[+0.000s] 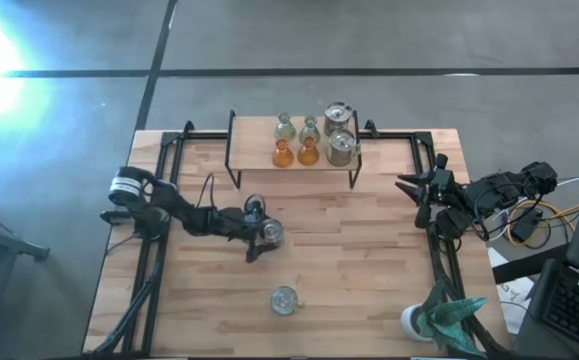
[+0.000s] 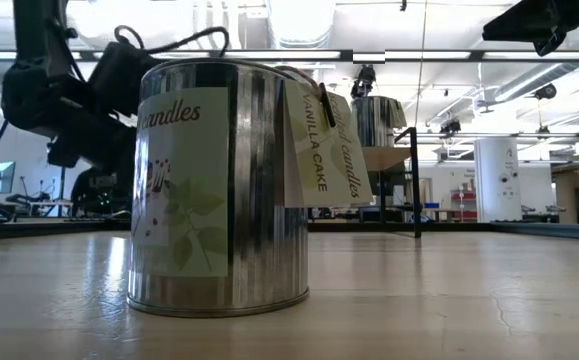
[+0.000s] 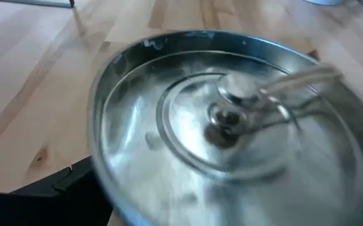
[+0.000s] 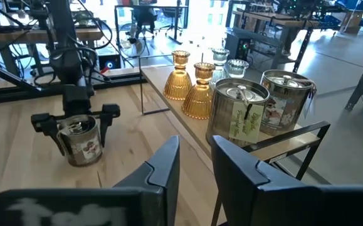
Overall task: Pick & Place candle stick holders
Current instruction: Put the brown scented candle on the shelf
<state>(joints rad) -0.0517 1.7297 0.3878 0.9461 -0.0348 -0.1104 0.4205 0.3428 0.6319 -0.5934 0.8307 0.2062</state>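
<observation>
My left gripper (image 1: pixel 264 232) is near the table's middle, open around a silvery tin holder (image 1: pixel 272 232), whose lid fills the left wrist view (image 3: pixel 231 125). A second tin (image 1: pixel 284 299) stands on its base near the front edge, close up in the low view (image 2: pixel 219 190). On the raised shelf (image 1: pixel 254 135) at the far side stand two pale green holders (image 1: pixel 285 127), two amber ones (image 1: pixel 283 154) and two more tins (image 1: pixel 341 146). My right gripper (image 1: pixel 411 198) waits part open at the right edge, empty. My left gripper has the tin between its two fingers, one on each side of the wall near the top rim (image 4: pixel 96 122). The fingers (image 4: pixel 43 119) come mostly from the side, pointing slightly down. The tin is upright; I cannot tell whether its base touches the table.
A white pot with a teal plant (image 1: pixel 439 318) stands at the front right corner. The shelf's black legs (image 1: pixel 234 180) reach onto the table. Black rails (image 1: pixel 439 250) run along both side edges. My left gripper lies between the shelf and the front tin.
</observation>
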